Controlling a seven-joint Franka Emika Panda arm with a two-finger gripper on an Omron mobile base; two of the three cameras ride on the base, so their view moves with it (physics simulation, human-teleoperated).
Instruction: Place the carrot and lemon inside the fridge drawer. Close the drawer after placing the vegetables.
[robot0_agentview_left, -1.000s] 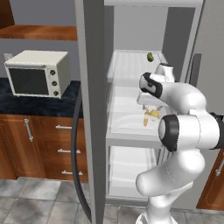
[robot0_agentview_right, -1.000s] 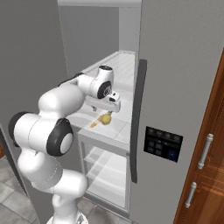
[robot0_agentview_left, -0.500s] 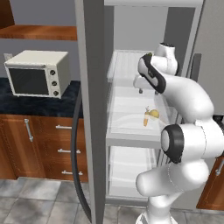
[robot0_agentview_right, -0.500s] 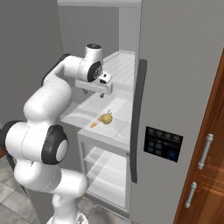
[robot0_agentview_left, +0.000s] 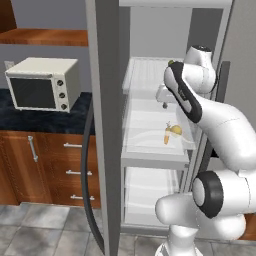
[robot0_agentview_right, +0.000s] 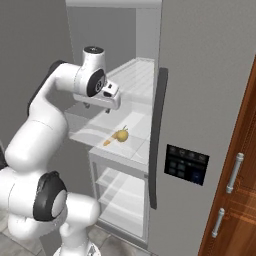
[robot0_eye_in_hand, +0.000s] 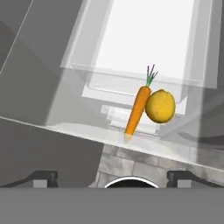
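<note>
The carrot (robot0_eye_in_hand: 138, 109) and the lemon (robot0_eye_in_hand: 160, 106) lie side by side and touching inside the fridge drawer (robot0_eye_in_hand: 78, 118), which stands pulled out from the open fridge (robot0_agentview_left: 150, 30). In the hand view the carrot lies tilted, its pointed tip close to the drawer's front rim and its green top pointing toward the back, with the lemon against its upper half. In the left base view the pair sits near the drawer's right front corner; in the right base view the carrot (robot0_agentview_right: 109, 141) and lemon (robot0_agentview_right: 121, 135) lie near the front edge of the see-through drawer (robot0_agentview_right: 87, 131).

The gripper (robot0_eye_in_hand: 112, 177) hangs above the drawer and looks down on the two things, well apart from them; its fingertips (robot0_eye_in_hand: 43, 176) are spread wide and hold nothing. In the left base view the arm (robot0_agentview_left: 220, 125) curves up in front of the fridge. A toaster oven (robot0_agentview_left: 42, 84) stands on the dark counter (robot0_agentview_left: 45, 120) to the left, above brown wooden drawers (robot0_agentview_left: 65, 170).
</note>
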